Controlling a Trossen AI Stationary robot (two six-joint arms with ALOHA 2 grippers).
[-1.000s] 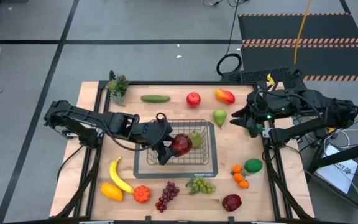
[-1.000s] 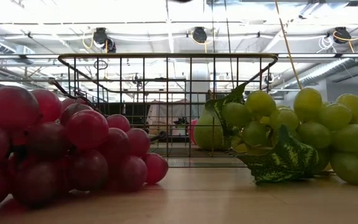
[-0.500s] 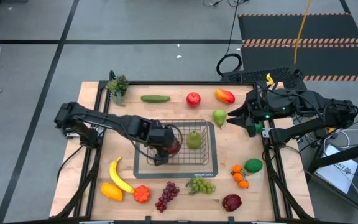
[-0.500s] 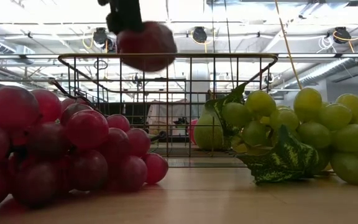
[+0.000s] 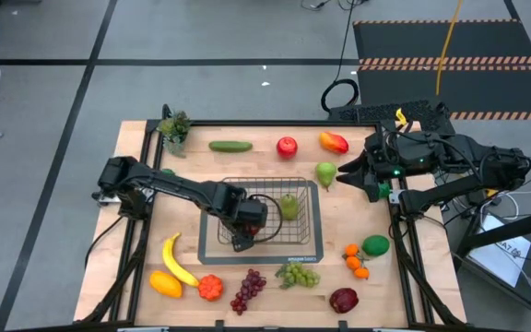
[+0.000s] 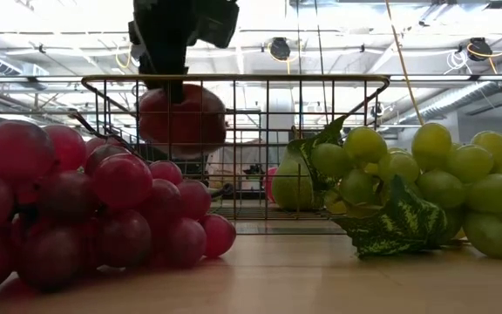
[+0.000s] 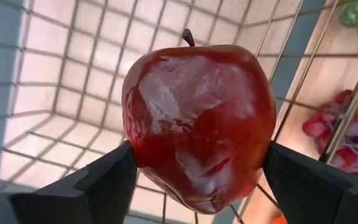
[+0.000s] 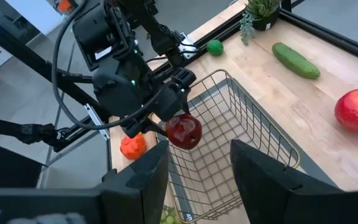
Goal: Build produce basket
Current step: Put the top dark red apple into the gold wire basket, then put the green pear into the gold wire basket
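Observation:
The wire mesh basket (image 5: 304, 235) stands mid-table on its dark base, and a green pear (image 5: 289, 206) lies inside it. My left gripper (image 5: 247, 219) reaches down into the basket's left half, shut on a dark red apple (image 7: 197, 124). In the low view the apple (image 6: 181, 119) hangs just below the basket's rim (image 6: 234, 80), above the base. My right gripper (image 8: 197, 180) waits open and high at the table's right edge, holding nothing. My left gripper pinches the apple's two opposite sides (image 7: 135, 155) at its widest part between its two fingers (image 7: 104, 183). The fingers come from above, pointing down. The apple hangs clear of the basket's base, its stem (image 7: 188, 37) pointing sideways.
Loose produce rings the basket: cucumber (image 5: 230, 146), red apple (image 5: 287, 146), pear (image 5: 325, 172) at the far side; banana (image 5: 178, 261), red grapes (image 5: 248, 290), green grapes (image 5: 298, 274) at the near side; oranges (image 5: 356, 261) and green ball (image 5: 375, 245) right.
My left gripper has come down into the basket with the apple, shifting a little toward the table's left edge and tipping from slanted to pointing nearly straight down. The apple has sunk from above the rim to below it.

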